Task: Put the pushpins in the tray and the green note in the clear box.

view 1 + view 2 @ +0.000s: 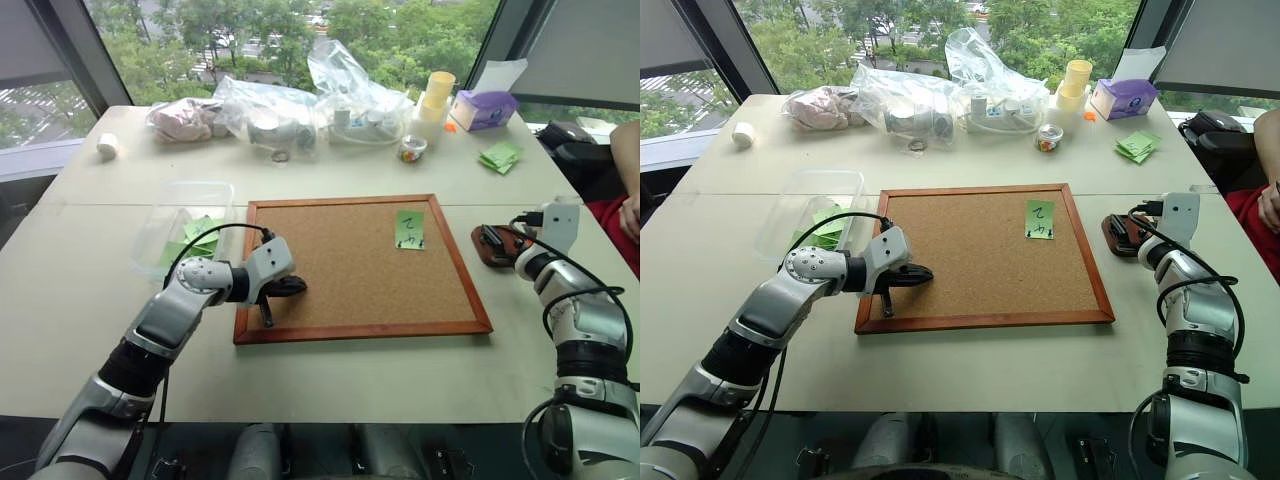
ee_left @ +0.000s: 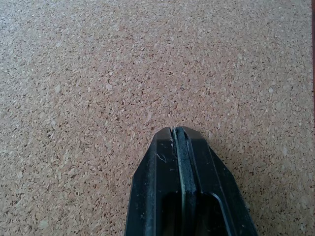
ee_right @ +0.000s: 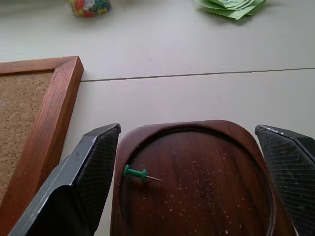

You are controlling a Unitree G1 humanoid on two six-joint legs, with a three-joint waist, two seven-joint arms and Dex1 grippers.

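The green note lies on the corkboard near its far right corner, with tiny dark pins along its near edge. The dark reddish-brown tray sits on the table just right of the board. One green pushpin lies inside it. My right gripper is open, with its two fingers standing either side of the tray. My left gripper is shut with nothing between its fingers, its tips low over the cork at the board's near left corner. The clear box, left of the board, holds several green notes.
Wrinkly plastic bags, stacked cups, a purple tissue box, a small jar of coloured pins and a stack of green notes line the far side. A person's arm is at the right edge.
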